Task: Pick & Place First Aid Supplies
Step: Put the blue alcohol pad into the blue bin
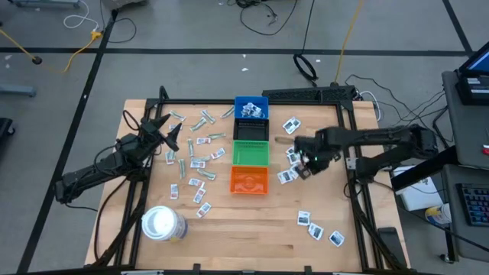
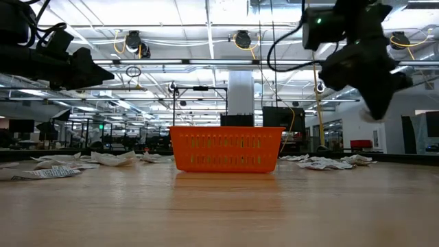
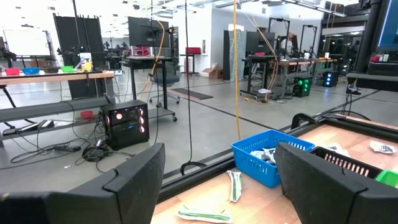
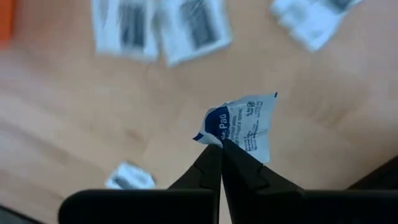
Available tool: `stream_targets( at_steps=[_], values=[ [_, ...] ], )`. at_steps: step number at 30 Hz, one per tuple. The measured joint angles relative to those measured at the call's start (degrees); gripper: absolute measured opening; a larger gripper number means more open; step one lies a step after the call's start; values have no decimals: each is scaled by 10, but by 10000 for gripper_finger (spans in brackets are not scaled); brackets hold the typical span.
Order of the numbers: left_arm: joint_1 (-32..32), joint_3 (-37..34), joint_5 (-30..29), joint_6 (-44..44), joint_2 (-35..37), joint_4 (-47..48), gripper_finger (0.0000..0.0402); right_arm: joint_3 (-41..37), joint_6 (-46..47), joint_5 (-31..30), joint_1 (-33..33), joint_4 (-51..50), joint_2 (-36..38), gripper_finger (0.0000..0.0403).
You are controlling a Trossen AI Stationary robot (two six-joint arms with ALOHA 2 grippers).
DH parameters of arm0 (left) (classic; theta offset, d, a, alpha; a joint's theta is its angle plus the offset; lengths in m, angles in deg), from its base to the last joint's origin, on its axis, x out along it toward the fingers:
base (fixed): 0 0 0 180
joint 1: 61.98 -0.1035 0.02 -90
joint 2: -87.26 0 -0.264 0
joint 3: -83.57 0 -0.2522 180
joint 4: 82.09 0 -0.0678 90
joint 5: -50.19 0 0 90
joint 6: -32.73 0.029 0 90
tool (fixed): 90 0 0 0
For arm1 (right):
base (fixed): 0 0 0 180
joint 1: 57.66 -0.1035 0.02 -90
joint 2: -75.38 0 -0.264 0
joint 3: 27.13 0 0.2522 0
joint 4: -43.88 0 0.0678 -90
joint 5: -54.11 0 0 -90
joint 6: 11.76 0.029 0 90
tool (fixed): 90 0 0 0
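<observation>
We look out over a grey floor [image 1: 191, 30] crossed by dark tape lines [image 1: 92, 69], with loose cables [image 1: 263, 11] trailing across it. Overhead, a white ceiling [image 2: 206, 14] carries long strip lights [image 2: 178, 62] and hanging cable reels [image 2: 134, 42]. A white pillar [image 2: 240, 92] stands mid-room. Off to one side we see a workbench [image 3: 56, 78] and a computer tower [image 3: 124, 124] glowing red on the floor beneath it. Further back, dark equipment frames [image 3: 280, 59] line the hall.
</observation>
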Motion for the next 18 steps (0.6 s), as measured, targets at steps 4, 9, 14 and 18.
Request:
stream_targets(
  at_steps=[4,9,14,18],
  values=[
    [0,0,0,0,0,0,306,0,-16,0,72,-5,0,0],
    [0,0,0,0,0,0,306,1,-58,0,130,0,-4,0],
    [0,0,0,0,0,0,306,50,-119,-2,174,-7,-77,0],
    [0,0,0,0,0,0,306,127,-171,-2,202,-9,-158,0]
  ],
)
